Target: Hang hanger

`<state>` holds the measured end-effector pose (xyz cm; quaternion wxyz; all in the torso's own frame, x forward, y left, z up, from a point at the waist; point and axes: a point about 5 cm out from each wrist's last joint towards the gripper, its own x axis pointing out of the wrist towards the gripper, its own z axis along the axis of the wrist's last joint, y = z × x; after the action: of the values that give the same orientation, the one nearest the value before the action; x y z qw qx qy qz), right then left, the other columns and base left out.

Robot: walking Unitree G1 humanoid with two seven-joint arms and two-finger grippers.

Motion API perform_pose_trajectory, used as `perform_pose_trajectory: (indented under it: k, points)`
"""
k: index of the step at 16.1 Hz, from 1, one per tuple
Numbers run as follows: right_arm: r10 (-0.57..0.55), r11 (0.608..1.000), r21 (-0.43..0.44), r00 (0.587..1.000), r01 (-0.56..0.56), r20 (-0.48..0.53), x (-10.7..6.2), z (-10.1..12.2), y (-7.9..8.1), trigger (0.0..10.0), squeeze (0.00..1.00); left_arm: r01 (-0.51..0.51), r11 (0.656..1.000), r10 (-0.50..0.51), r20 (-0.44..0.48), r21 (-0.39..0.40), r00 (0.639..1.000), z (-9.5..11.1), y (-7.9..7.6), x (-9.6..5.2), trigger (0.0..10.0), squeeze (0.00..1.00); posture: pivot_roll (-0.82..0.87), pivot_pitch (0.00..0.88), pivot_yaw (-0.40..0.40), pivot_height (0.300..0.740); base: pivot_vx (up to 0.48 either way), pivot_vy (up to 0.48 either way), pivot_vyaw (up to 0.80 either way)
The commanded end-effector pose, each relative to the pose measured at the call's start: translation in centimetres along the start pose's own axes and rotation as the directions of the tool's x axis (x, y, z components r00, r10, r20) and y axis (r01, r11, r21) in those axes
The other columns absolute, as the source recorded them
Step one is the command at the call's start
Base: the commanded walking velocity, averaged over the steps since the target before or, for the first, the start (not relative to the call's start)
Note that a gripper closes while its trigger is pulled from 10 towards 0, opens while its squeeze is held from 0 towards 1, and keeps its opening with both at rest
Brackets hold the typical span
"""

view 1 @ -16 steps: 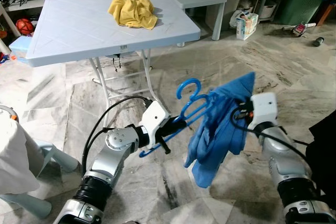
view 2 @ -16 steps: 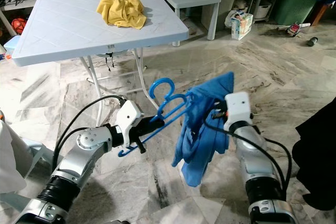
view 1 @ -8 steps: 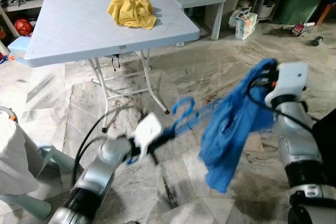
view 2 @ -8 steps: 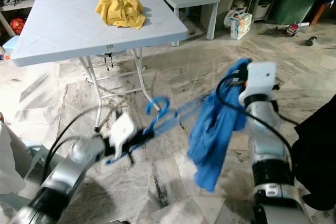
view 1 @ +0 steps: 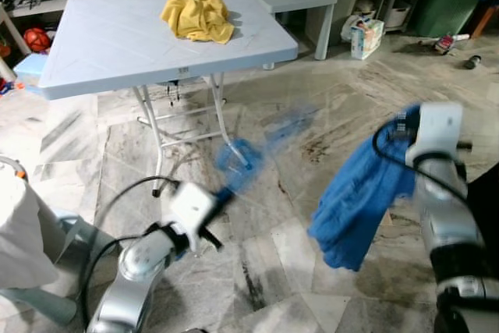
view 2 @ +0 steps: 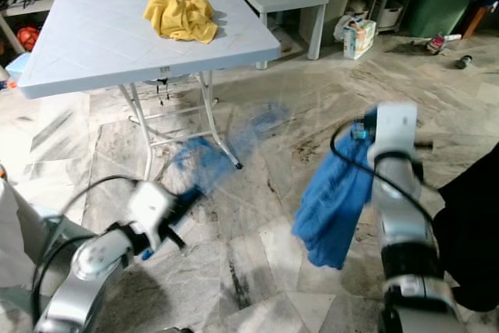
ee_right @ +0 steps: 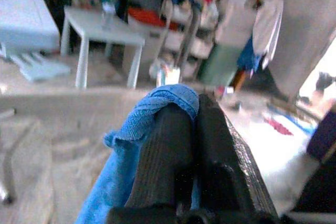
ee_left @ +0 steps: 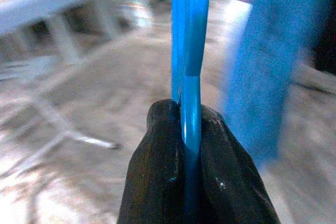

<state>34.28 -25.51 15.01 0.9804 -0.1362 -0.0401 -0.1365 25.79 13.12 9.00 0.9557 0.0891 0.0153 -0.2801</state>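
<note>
The hanging is not yet done: the blue plastic hanger (ee_left: 190, 51) and the blue cloth garment (view 1: 360, 200) are apart, and no rail can be made out. The hanger, a blurred streak in the head views, is in front of the white folding desk (view 1: 109, 44), over the marble floor. The left gripper (ee_left: 189, 124) has its fingers (ee_left: 160, 150) closed tight on the hanger's thin bar. The right gripper (ee_right: 191, 124), off to the desk's right, pinches a fold of the garment, which dangles below it.
</note>
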Motion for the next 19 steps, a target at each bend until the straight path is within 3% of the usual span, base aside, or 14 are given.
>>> perform_pose_trajectory:
  k: [1, 2, 4, 5, 6, 9, 10, 11, 12, 17, 18, 19]
  points:
    - [-0.012, 0.999, 0.03, 1.0, 0.011, 0.017, 0.0, 0.6, -0.1, 0.0, 0.0, -0.084, 0.996, 0.083, 0.047, 0.017, 0.995, 0.9, 0.3, -0.5, 0.0, 0.0, -0.04, 0.052, -0.011, 0.74, 0.0, 0.0, 0.0]
    - [-0.007, 0.999, 0.035, 1.0, 0.007, 0.003, -0.2, 0.2, 0.0, 0.0, 0.0, -0.151, 0.988, 0.15, 0.072, 0.022, 0.986, 1.3, -0.2, -0.8, 1.8, 0.0, -0.04, 0.052, -0.01, 0.74, 0.0, 0.0, 0.0]
    - [0.014, 0.996, 0.085, 1.0, -0.013, -0.019, -0.8, -0.3, 0.2, 0.0, 0.0, -0.249, 0.968, 0.246, 0.091, 0.021, 0.965, 1.8, -0.3, -1.0, 3.9, 0.0, -0.03, 0.052, -0.009, 0.74, 0.0, 0.0, 0.0]
    - [0.038, 0.995, 0.098, 0.999, -0.037, -0.009, -1.2, -0.3, 0.5, 0.0, 0.0, -0.286, 0.958, 0.286, 0.082, -0.002, 0.955, 1.8, 0.0, -0.9, 10.0, 0.0, -0.02, 0.051, -0.006, 0.74, 0.0, 0.0, 0.0]
    - [0.123, 0.98, 0.155, 0.992, -0.125, 0.021, -2.1, 0.0, 1.2, 0.0, 0.0, -0.374, 0.927, 0.376, 0.056, -0.031, 0.925, 1.9, 1.2, -0.7, 10.0, 0.0, -0.02, 0.044, 0.008, 0.74, 0.0, 0.0, 0.0]
    - [0.26, 0.943, 0.18, 0.957, -0.281, 0.131, -4.2, 2.0, 1.7, 0.0, 0.0, -0.484, 0.873, 0.486, 0.044, -0.052, 0.873, 2.1, 2.3, -1.1, 10.0, 0.0, -0.02, 0.041, 0.021, 0.74, 0.0, 0.0, 0.0]
    - [0.266, 0.939, 0.184, 0.953, -0.291, 0.147, -4.6, 2.4, 1.4, 1.0, 0.0, -0.506, 0.86, 0.509, 0.046, -0.06, 0.86, 2.1, 2.4, -1.3, 10.0, 0.0, -0.02, 0.04, 0.018, 0.74, 0.0, 0.0, 0.0]
    - [0.28, 0.932, 0.196, 0.949, -0.306, 0.147, -4.9, 2.7, 1.2, 7.8, 0.0, -0.517, 0.853, 0.52, 0.049, -0.066, 0.853, 2.2, 2.4, -1.3, 10.0, 0.0, -0.02, 0.04, 0.016, 0.74, 0.0, 0.0, 0.0]
    - [0.289, 0.937, 0.164, 0.947, -0.31, 0.14, -5.2, 2.9, 1.0, 10.0, 0.0, -0.529, 0.846, 0.532, 0.055, -0.068, 0.845, 2.5, 2.4, -1.3, 10.0, 0.0, -0.02, 0.039, 0.012, 0.74, 0.0, 0.0, 0.0]
    - [0.3, 0.936, 0.148, 0.945, -0.318, 0.129, -5.4, 3.7, 2.6, 10.0, 0.0, -0.534, 0.837, 0.543, 0.057, -0.116, 0.838, 2.9, 2.4, -0.9, 10.0, 0.0, -0.02, 0.027, 0.013, 0.74, 0.146, 0.0, 0.0]
    - [0.332, 0.902, 0.259, 0.939, -0.344, 0.09, -5.9, 3.1, 3.2, 10.0, 0.0, -0.54, 0.833, 0.548, 0.041, -0.121, 0.835, 2.6, 2.6, -1.3, 10.0, 0.0, -0.02, 0.024, 0.018, 0.74, 0.247, 0.0, 0.0]
    - [0.35, 0.895, 0.27, 0.934, -0.356, 0.071, -6.2, 2.9, 3.3, 10.0, 0.0, -0.543, 0.831, 0.55, 0.034, -0.12, 0.834, 2.5, 2.7, -1.6, 10.0, 0.0, -0.02, 0.02, 0.019, 0.74, 0.247, 0.0, 0.0]
